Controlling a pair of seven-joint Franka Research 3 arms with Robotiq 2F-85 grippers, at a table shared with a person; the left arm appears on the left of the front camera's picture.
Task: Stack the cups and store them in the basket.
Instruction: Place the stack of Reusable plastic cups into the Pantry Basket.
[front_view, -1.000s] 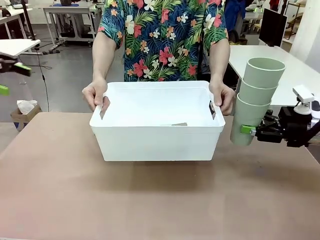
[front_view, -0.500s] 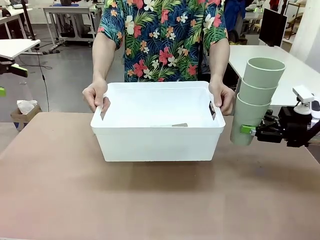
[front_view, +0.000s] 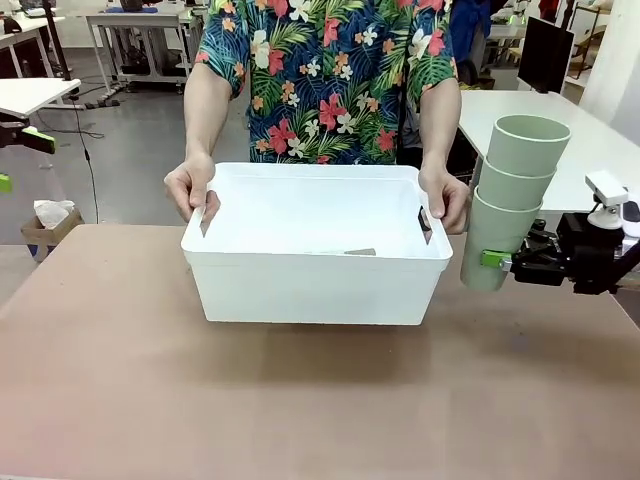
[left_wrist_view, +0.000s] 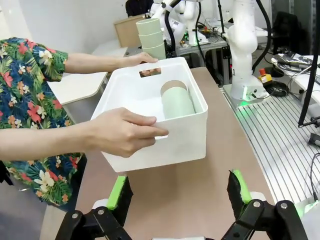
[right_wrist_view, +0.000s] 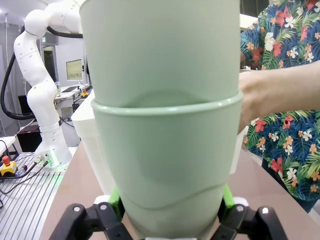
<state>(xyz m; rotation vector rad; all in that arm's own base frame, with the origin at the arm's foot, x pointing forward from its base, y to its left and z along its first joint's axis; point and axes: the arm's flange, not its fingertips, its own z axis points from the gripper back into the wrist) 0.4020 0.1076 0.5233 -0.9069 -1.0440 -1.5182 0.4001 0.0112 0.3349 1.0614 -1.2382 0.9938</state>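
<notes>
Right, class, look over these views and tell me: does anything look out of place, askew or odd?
Two small things. One mint cup lies on its side inside the basket, not upright. And the stack of three cups in the right gripper leans, its top tipped away from the basket. No spill or damage.

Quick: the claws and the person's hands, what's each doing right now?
Left claw: open, empty.
Right claw: shut on the stack of green cups.
Person's hands: gripping the basket by its side handles.
</notes>
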